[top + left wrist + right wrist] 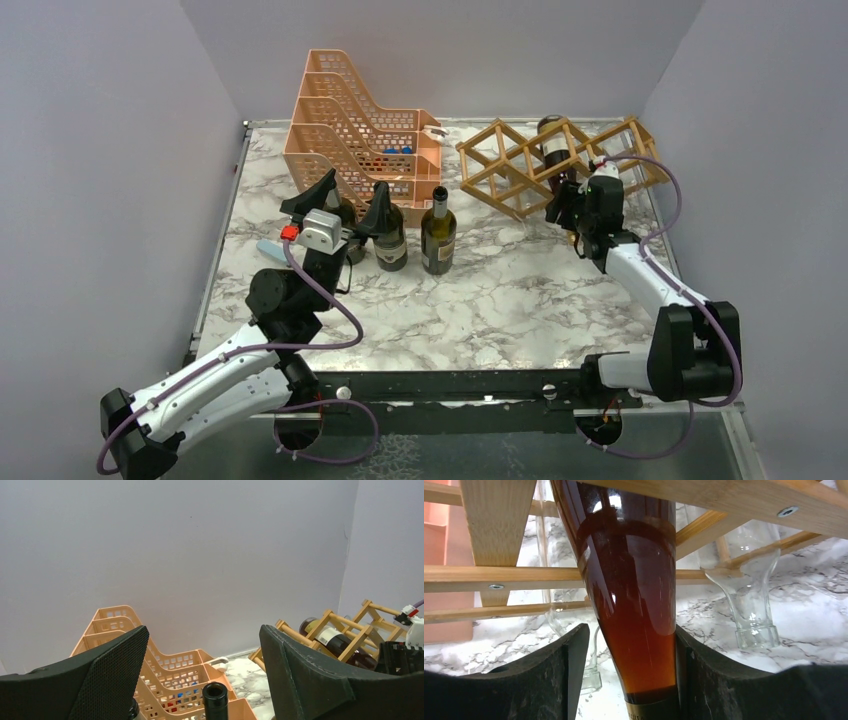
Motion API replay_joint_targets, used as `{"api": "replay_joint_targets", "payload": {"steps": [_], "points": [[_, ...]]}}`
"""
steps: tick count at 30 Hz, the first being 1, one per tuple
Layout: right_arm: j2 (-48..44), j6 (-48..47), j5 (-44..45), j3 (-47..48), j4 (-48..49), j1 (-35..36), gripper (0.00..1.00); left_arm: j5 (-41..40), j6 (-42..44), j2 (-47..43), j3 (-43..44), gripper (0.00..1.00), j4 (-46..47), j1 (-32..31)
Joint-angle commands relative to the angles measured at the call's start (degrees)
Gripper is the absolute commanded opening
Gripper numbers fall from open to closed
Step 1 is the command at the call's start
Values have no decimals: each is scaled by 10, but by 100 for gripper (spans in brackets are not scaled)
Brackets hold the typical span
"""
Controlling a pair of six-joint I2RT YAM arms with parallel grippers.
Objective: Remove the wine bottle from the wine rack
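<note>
The tan wooden lattice wine rack (500,165) stands at the back right of the marble table. A dark wine bottle (552,140) with a white label lies tilted in one cell, its neck pointing down toward the front. My right gripper (570,212) is at that neck. In the right wrist view the amber neck (634,595) sits between the open jaws of the right gripper (631,635); the right finger (704,670) touches it and the left finger (564,665) stands a little apart. My left gripper (352,205) is wide open and empty above the standing bottles.
An orange perforated tiered organizer (350,130) stands at the back left. Three dark bottles stand upright in front of it, one (438,230) free of the left arm, one mouth (215,694) below the left jaws. Rack slats (499,525) cross close above the right gripper.
</note>
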Motion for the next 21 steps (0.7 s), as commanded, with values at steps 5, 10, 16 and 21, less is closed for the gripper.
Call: {"api": "replay_joint_targets", "payload": {"steps": [5,10,16,21], "points": [[21,53,-63,-21,132,2,57,12,-1,-5,-6,87,16,6],[53,82,-81,-10,168,2,52,14,-2,-4,-6,87,16,9],[61,97,-83,-8,174,3,50,11,0,-2,-6,87,16,10],[49,94,-81,-19,164,3,40,18,-8,1,-6,87,16,13]]}}
